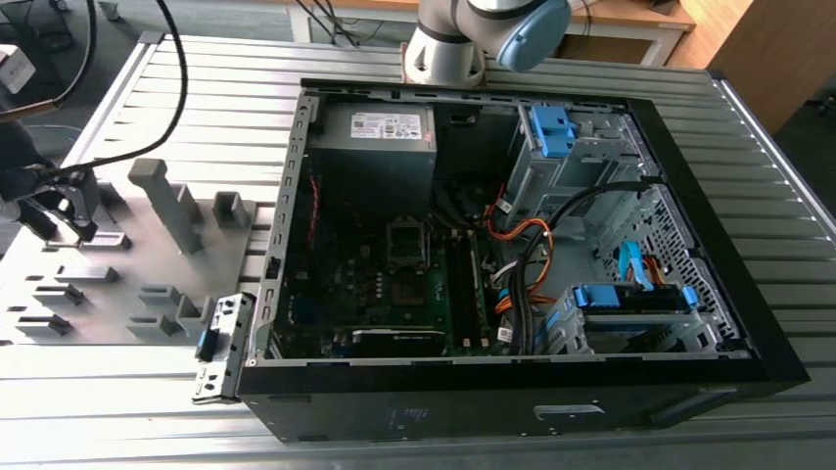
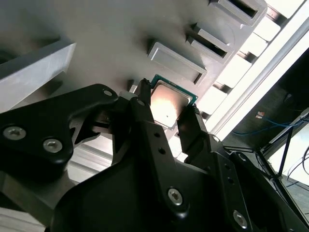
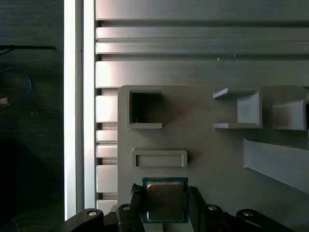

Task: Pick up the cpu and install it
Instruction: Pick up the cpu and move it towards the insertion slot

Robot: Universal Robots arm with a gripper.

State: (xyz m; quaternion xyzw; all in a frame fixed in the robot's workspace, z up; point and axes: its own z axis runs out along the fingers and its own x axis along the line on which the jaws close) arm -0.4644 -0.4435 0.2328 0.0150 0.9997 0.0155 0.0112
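The cpu (image 3: 164, 200), a small square chip with a shiny metal top and a green rim, sits between my gripper's (image 3: 164, 192) two black fingers (image 3: 135, 197) in both wrist views. The fingers press against two opposite edges of the cpu (image 2: 170, 100), so my gripper (image 2: 166, 110) is shut on it, just over the grey fixture plate (image 3: 203, 159). In the exterior view my gripper (image 1: 69, 213) is at the far left over that plate (image 1: 131, 284). The open computer case (image 1: 298, 196) lies in the middle, with the cpu socket (image 1: 407, 241) on its motherboard.
Grey fixture blocks (image 1: 170, 201) and pockets (image 3: 145, 108) rise from the plate around my gripper. The arm's base (image 1: 444, 49) stands behind the case. Inside the case are a power supply (image 1: 376, 132), orange cables (image 1: 523, 245) and blue drive brackets (image 1: 627, 294). The slatted aluminium table (image 1: 731, 157) runs to the exterior view's right.
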